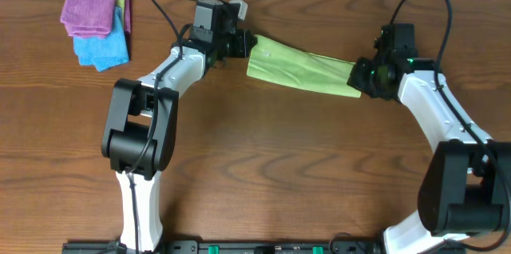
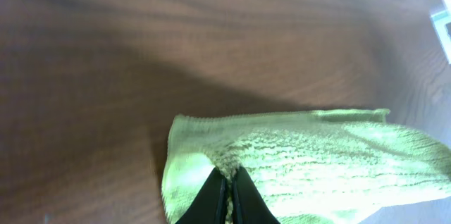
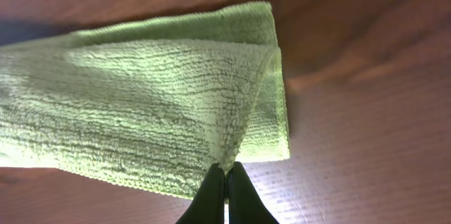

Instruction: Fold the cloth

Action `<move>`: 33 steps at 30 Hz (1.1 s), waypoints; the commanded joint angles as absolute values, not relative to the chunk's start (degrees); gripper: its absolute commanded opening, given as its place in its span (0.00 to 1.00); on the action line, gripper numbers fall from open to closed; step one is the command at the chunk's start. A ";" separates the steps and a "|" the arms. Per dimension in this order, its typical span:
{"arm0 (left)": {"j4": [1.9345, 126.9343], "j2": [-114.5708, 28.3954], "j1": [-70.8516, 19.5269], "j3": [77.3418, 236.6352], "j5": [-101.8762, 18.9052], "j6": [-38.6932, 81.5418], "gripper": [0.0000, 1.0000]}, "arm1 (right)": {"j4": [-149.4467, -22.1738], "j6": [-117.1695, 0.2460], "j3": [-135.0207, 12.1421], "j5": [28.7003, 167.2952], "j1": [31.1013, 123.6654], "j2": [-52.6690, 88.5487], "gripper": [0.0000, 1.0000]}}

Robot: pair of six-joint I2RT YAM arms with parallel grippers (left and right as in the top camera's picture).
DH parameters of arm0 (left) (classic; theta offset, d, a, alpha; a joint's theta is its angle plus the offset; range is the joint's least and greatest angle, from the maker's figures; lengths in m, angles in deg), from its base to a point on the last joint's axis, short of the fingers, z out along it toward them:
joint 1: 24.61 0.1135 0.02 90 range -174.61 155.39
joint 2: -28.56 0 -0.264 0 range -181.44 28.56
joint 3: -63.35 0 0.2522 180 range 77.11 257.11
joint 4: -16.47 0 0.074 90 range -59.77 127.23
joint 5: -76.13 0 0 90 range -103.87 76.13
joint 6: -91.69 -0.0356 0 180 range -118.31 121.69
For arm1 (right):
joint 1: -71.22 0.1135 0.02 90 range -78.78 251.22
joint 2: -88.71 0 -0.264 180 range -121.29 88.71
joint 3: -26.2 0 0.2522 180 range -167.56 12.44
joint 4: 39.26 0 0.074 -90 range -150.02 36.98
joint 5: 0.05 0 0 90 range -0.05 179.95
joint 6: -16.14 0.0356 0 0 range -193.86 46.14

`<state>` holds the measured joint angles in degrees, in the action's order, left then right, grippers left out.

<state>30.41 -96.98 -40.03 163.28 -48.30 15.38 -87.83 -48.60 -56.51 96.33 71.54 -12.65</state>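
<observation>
We have the cloth (image 1: 299, 69) held between both arms over the far half of the table (image 1: 263, 174), one short end in each gripper.

The left gripper (image 1: 243, 45) is closed down on the cloth's left end. In the left wrist view its fingertips (image 2: 227, 182) meet with fabric bunched between them. The right gripper (image 1: 361, 78) is the same, with its jaws pressed together on the right end. In the right wrist view the pinch (image 3: 225, 175) sits at a corner where the fabric layers converge.

We judge that this two-ended hold lifts only the upper layer, while the lower layer lies on the wood, and the edges stay lined up for laying down or bringing the ends together. The shadow under the cloth in the left wrist view suggests the upper layer is lifted, though we can't tell by how much. The right end shows more than one layer (it looks doubled over already, but we can't count the folds).

The cloth reads as a narrow band, with its long axis running left to right across the table. It slants a little, with the left end nearer the far edge and the right end nearer the robot. We can't see the tag.

The purple cloth (image 1: 94, 10) and blue cloth (image 1: 102, 48) are stacked at the far left corner, well apart and not involved.
</observation>
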 commanded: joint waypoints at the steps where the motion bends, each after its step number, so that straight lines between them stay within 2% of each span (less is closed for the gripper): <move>1: 32.42 -97.57 -39.47 164.70 -48.50 14.94 0.05 | -88.62 -47.75 -57.67 92.68 71.91 -12.82 0.02; 9: 37.26 -97.57 -39.47 164.70 -50.84 13.52 0.06 | -87.68 -47.80 -57.63 89.75 71.91 -14.33 0.02; 20: 36.45 -97.92 -39.38 164.62 -46.32 11.95 0.06 | -84.51 -47.80 -57.63 90.10 72.04 -17.39 0.02; 33: 42.44 -99.47 -39.64 164.62 -49.92 11.95 0.05 | -84.05 -48.21 -57.63 89.29 71.84 -19.23 0.02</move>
